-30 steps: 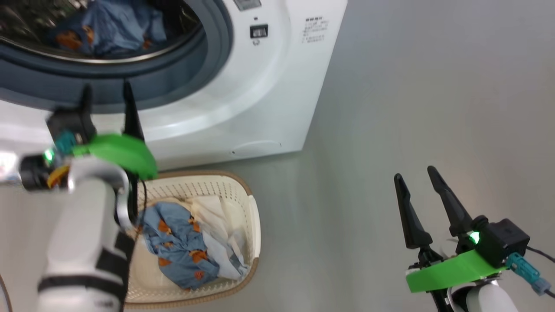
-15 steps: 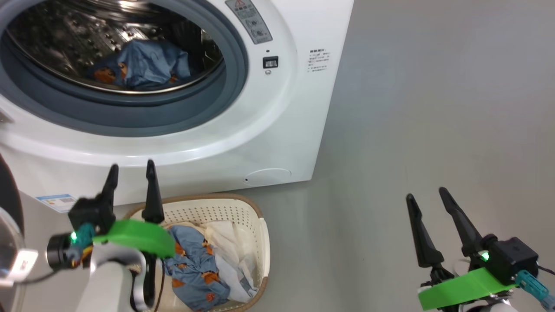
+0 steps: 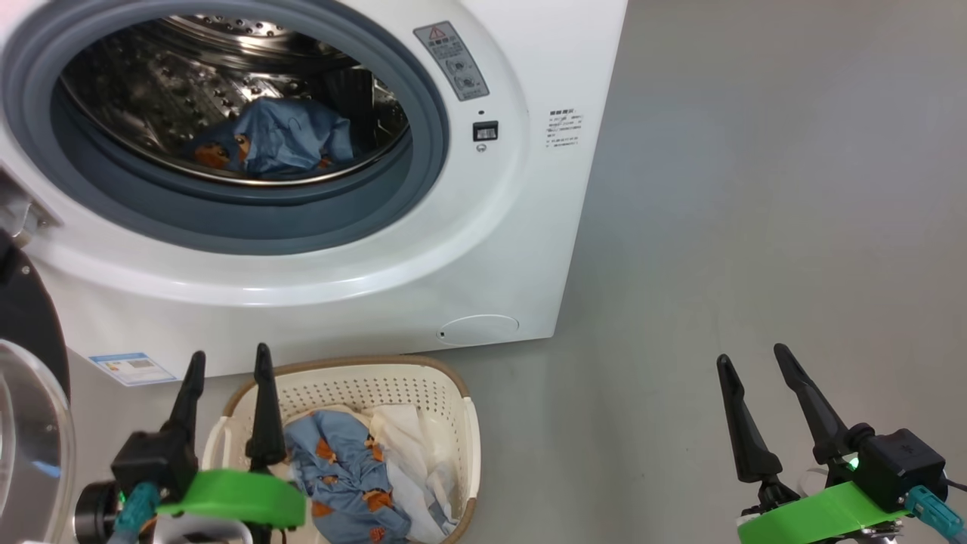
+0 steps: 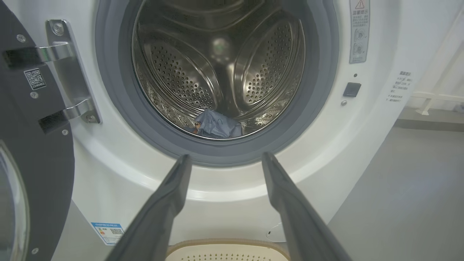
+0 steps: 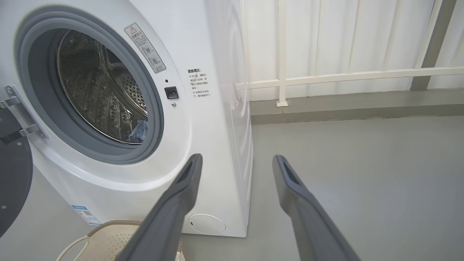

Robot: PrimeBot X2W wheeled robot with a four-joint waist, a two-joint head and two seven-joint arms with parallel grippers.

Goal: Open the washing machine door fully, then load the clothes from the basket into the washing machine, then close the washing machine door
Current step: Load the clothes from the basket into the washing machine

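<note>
Door (image 3: 26, 332) hangs open at 9 o'clock of washing machine (image 3: 483, 249). One blue garment (image 3: 279, 140) in drum (image 3: 151, 91). Remaining clothes (image 3: 355, 468) in basket (image 3: 461, 423), 6 o'clock of machine. Left gripper (image 3: 230, 352) at basket's 9 o'clock rim, fingers spread wide, empty. Right gripper (image 3: 752, 353) at 3 o'clock, well apart from basket, fingers wide, empty
</note>
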